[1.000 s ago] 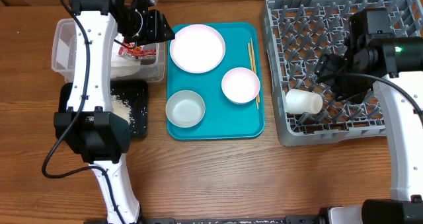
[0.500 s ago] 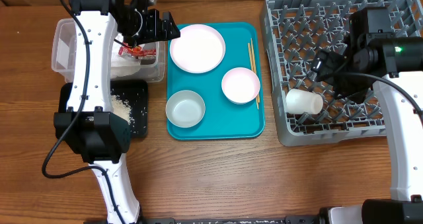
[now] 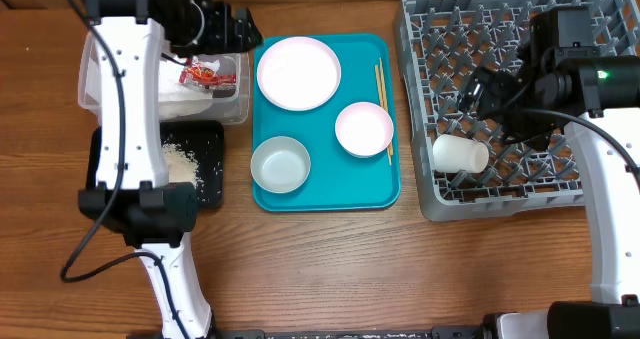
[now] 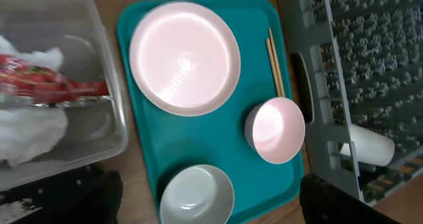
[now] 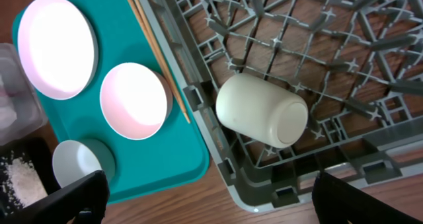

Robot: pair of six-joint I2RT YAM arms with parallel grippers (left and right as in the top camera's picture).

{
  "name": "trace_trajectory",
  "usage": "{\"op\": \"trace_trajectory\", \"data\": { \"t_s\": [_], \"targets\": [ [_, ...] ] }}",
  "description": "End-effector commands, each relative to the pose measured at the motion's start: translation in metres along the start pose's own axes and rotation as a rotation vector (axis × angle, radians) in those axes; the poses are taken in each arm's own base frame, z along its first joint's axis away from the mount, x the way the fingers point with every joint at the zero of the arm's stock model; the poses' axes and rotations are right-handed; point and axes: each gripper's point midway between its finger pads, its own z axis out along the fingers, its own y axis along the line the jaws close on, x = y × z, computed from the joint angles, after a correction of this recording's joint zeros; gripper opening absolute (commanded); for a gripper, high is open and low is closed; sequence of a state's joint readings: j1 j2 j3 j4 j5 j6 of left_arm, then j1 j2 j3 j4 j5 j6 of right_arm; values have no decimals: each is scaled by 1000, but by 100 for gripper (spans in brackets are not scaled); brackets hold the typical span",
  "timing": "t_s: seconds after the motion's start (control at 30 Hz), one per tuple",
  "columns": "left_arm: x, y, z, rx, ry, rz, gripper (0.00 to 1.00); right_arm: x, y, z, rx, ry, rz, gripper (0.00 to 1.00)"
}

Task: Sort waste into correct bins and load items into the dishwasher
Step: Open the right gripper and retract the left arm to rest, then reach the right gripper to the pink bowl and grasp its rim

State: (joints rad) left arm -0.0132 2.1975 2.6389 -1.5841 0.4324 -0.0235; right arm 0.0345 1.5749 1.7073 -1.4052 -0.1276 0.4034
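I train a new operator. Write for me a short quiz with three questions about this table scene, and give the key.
1. How many bowls stand on the teal tray?
2. True or false: the white cup lies on its side in the grey rack.
3. The red wrapper lies: A) on the teal tray, B) in the clear tub, C) in the grey rack.
Key: 1. two; 2. true; 3. B.

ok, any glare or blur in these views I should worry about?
Left wrist: the plate is washed out pink-white and the red wrapper is soft near the frame edge. Right wrist: plate and bowl are blown out too, while the cup is crisp. Overhead: even light, sharp, no real glare.
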Motion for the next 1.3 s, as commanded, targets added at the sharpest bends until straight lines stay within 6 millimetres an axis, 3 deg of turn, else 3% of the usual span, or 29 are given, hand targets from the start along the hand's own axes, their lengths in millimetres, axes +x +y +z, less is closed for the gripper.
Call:
{"op": "trace_trajectory", "data": {
  "t_s": [0.0,0.27,0.6,0.67,0.97,1.07,1.13,1.27],
  "targets": [
    [-7,-1,-33,-96,-76,23,88,1,7,-2,-30,-2,-23,100],
    [-5,-20,-77,-93,-171,5,86,1,7,-2,-31,-3,-23,100],
    [11,-48,-150,-110,-324,52,85,-4,9,-2,-37,-20,-57,100],
    [20,-42,-161,-166,-334,15,85,-5,9,-2,-40,-26,-58,100],
    [65,-8,-171,-356,-269,-132,83,-2,18,-1,-52,-27,-81,100],
    [85,1,-179,-422,-265,-186,84,1,36,2,-77,-34,-125,100],
    [107,13,-191,-506,-270,-224,89,7,65,18,-97,-29,-133,96],
    [114,27,-200,-597,-288,-267,91,19,87,49,-72,23,-104,87]
  ]
}}
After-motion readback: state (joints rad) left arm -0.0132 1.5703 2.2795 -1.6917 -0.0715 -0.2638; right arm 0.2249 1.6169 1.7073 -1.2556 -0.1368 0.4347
